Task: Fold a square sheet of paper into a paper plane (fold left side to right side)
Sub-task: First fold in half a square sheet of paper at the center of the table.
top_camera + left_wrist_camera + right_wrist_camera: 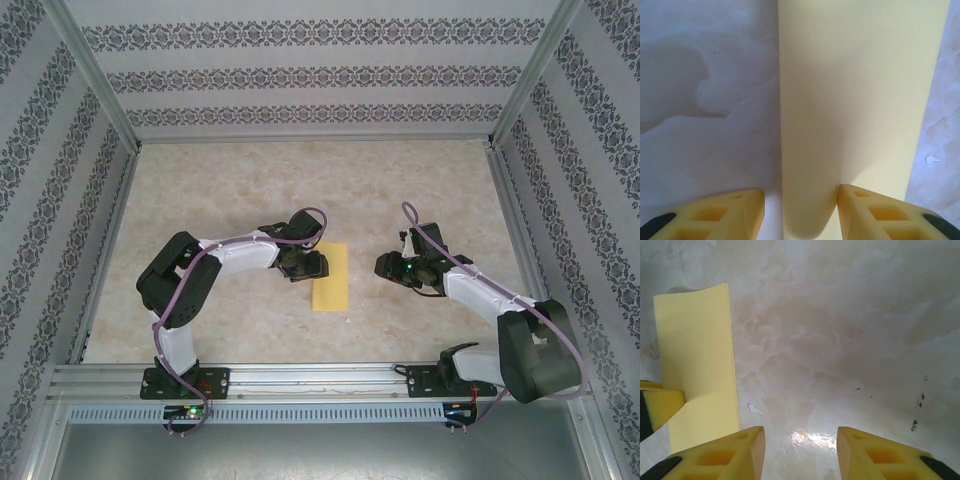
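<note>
Risk noted: the fold on the square sheet of paper (331, 280) looks soft, not pressed. In the left wrist view its long edge reads as a rounded roll rather than a sharp crease, so the upper layer may spring back open once the contact comes off. Second risk: the table (250, 180) looks smooth and glossy, so a sideways push could slide the whole sheet instead of flattening it and skew the layers. Left gripper (303, 265) sits at the sheet's left edge, released. Its jaws stand apart astride the rolled edge, one on the paper, the other over bare table, nothing pinched. Right gripper (392, 265) hovers just beside the sheet over bare table, jaws likewise apart and empty, so it is not pinning anything. Sheet appearance: pale yellow, thin, a narrow upright rectangle lying near mid-table between the two grippers. The right wrist view shows a faint double line along one long side, so the layers appear slightly offset.
</note>
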{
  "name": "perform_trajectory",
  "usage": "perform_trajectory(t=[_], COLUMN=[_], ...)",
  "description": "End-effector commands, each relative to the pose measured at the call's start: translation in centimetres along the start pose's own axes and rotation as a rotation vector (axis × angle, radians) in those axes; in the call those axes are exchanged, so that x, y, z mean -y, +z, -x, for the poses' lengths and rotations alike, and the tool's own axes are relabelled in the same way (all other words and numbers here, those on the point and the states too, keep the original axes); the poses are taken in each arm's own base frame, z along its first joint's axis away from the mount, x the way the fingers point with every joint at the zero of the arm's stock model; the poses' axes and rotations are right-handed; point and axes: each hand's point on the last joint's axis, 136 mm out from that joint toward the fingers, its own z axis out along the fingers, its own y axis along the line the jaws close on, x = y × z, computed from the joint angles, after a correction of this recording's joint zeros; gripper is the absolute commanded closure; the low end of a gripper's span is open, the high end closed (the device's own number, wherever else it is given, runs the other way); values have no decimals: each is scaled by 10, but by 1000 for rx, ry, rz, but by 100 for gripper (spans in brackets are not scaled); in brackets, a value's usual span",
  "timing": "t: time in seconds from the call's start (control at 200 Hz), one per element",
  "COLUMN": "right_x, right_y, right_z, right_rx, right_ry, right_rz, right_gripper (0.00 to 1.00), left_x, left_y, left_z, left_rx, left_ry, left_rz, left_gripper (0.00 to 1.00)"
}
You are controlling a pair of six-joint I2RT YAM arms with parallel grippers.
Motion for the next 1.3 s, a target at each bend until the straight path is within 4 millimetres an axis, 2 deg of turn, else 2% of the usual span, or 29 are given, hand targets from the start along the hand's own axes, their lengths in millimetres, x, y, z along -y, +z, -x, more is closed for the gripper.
perform_trajectory(t=[0.0, 1.294], right_x=[2, -2], right_y=[2, 9], right_z=[-3, -6], right_rx=[-22, -47], right_ry=[-2, 2], right_rz=[7, 28], right_gripper=[58, 59], left_x=[-6, -11], left_y=[55, 62], left_z=[-37, -47], left_rx=[-110, -151], left_ry=[54, 47], left_rz=[8, 44], left_gripper=[55, 52])
